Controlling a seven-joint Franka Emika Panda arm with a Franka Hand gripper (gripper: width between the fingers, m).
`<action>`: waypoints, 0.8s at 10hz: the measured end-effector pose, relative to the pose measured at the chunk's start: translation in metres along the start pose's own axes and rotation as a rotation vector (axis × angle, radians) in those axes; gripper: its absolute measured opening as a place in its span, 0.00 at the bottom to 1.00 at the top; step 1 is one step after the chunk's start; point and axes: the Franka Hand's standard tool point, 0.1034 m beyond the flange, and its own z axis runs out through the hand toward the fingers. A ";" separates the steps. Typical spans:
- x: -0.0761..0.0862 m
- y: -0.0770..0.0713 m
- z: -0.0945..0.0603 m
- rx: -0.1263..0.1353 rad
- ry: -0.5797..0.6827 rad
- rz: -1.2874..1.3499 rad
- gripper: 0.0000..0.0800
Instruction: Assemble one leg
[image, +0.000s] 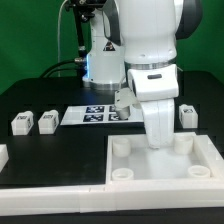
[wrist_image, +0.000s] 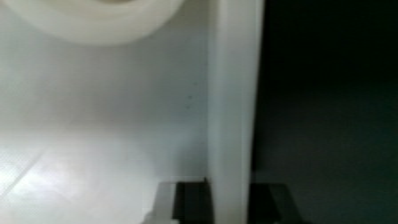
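Legs (image: 20, 123) (image: 47, 121) (image: 187, 115) lay loose on the black table (image: 40, 95), none of them held: two side by side at the exterior view's left, one at its right just behind the panel (image: 160, 168). The gripper (image: 160, 138) was down at the panel's far edge. In the wrist view its dark fingers (wrist_image: 183, 205) sat flush on either side of the thin white rim, so it looked nearly closed and clamped on the panel, not on a leg. One round socket (wrist_image: 107, 15) showed beside the rim.

By my reading this was the preparatory step (settling the panel before any leg goes in). The next move would call for letting go of the rim, lifting clear, and reaching for a leg, probably the nearby one at the right, gripped squarely enough to be stood over a corner socket.
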 end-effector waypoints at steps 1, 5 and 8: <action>0.000 0.000 0.000 0.000 0.000 0.000 0.08; -0.001 0.000 0.001 0.001 0.000 0.002 0.36; -0.001 -0.001 0.001 0.001 0.000 0.003 0.61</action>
